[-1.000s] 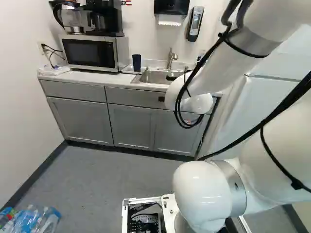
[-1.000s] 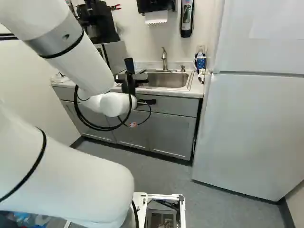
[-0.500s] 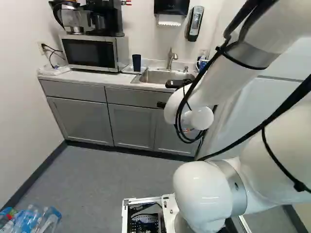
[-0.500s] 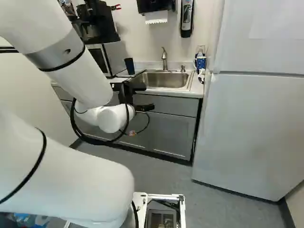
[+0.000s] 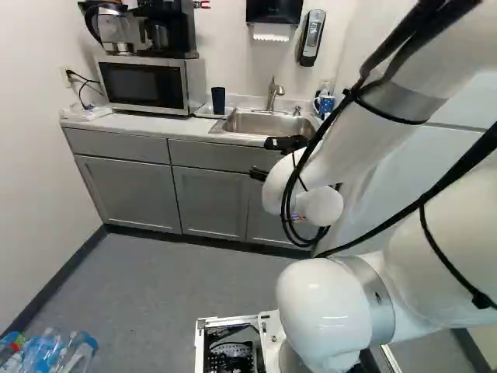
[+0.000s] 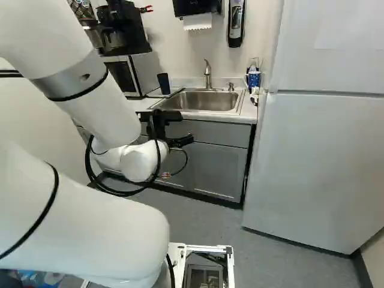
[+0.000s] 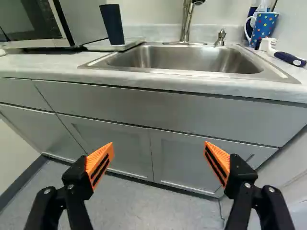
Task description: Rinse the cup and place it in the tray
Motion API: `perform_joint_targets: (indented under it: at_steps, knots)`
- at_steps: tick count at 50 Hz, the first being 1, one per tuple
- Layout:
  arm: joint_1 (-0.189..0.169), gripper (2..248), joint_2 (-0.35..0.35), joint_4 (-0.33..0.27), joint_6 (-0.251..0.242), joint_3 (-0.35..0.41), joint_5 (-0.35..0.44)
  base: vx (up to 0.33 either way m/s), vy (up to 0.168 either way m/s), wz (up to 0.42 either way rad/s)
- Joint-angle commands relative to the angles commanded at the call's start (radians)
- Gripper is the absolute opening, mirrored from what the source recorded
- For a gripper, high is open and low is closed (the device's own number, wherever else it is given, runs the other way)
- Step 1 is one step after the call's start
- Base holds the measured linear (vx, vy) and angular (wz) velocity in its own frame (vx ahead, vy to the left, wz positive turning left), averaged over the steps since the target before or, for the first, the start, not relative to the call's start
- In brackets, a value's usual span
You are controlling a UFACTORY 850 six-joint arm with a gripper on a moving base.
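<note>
Now lower than before: gripper (image 6: 186, 127) | fingers spread wide | brush (image 7: 289, 58) near spotted mug (image 7: 263, 28): plain in wrist view, behind the arm (image 5: 345, 144) in left base view

Just gray cabinets (image 7: 184, 158) ahead of the fingers (image 7: 100, 162), gray floor (image 7: 153, 208) below them, pale wall (image 7: 153, 12) further out.

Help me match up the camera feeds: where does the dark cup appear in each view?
Left base view: dark cup in the upper part, left of the middle, beside the microwave.
Right base view: upper part, left of the middle, between microwave and sink.
Wrist view: ahead of the fingers, on the tray.
Shared landmark: the faucet.
</note>
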Motion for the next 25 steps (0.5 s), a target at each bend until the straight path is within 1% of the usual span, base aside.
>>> perform_joint_targets:
  at_steps: [13, 25]
  knots:
    - [0.003, 247, 0.001, -0.001, 0.0, 0.016, 0.026, 0.0, 0.0, 0.0]
    - [0.004, 247, 0.001, -0.001, 0.0, 0.02, 0.033, 0.0, 0.0, 0.0]
